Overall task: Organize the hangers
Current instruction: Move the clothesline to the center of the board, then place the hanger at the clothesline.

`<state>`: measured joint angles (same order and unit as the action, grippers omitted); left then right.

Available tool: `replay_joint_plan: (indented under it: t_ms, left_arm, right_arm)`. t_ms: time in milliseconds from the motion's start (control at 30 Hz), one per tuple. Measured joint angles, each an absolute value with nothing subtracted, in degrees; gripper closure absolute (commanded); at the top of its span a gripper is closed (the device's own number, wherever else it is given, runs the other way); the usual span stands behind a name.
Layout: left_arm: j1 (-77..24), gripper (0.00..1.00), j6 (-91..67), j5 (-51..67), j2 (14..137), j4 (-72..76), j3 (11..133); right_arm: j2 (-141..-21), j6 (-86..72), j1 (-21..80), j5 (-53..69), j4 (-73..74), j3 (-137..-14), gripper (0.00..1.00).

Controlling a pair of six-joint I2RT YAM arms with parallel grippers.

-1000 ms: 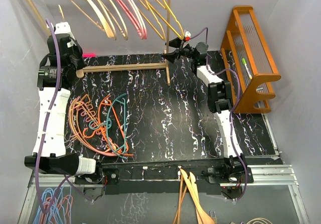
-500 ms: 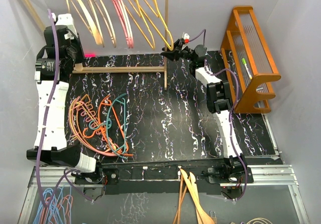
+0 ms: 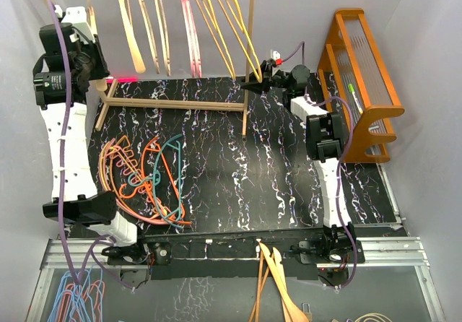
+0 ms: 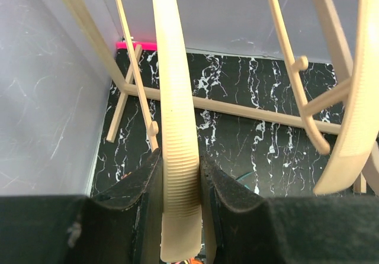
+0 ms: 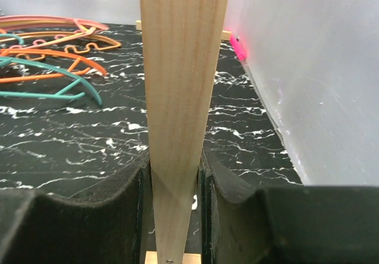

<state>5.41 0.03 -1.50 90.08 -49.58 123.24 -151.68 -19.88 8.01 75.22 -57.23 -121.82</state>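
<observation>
Jaws clamp tan hanger, rack post; tops cropped.

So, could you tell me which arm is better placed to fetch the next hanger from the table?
Left, probably: the loose hangers lie on its side, and the right pincer is clamped on the rack's post, apparently steadying it. The left pincer must first release its tan hanger.

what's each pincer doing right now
Left pincer: closed on a tan hanger.
Right pincer: closed on the rack's wooden post.
</observation>
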Motion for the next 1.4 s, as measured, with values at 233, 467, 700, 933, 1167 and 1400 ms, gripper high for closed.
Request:
replay_joint_plan:
  t_ms: [233, 467, 700, 933, 1167, 1400]
  left_arm:
    - [9.98, 1.0, 0.12, 3.97, 90.85, -49.43, 125.82]
    - [12.32, 1.0, -0.03, 12.51, 91.24, -49.43, 126.65]
    - [12.27, 1.0, 0.03, 15.86, 85.36, -49.32, 120.88]
    - [11.99, 1.0, 1.06, 15.49, 77.28, -48.27, 116.79]
    - [10.35, 1.0, 2.26, 13.89, 77.08, -47.86, 120.75]
    - [10.31, 1.0, 2.76, 12.51, 85.14, -46.0, 126.13]
  right_arm:
    - [-149.71, -21.65, 7.31, 80.36, -58.15, -119.46, 0.92]
    - [-149.71, -22.72, 7.05, 81.08, -58.26, -119.48, 0.88]
    - [-149.6, -22.94, 6.85, 81.43, -58.22, -119.48, 0.91]
    - [-149.21, -23.09, 6.63, 82.17, -58.11, -119.13, 0.92]
    - [-149.18, -23.24, 6.59, 82.48, -58.06, -119.13, 0.92]
    - [-149.18, -23.51, 6.59, 82.48, -58.08, -119.13, 0.92]
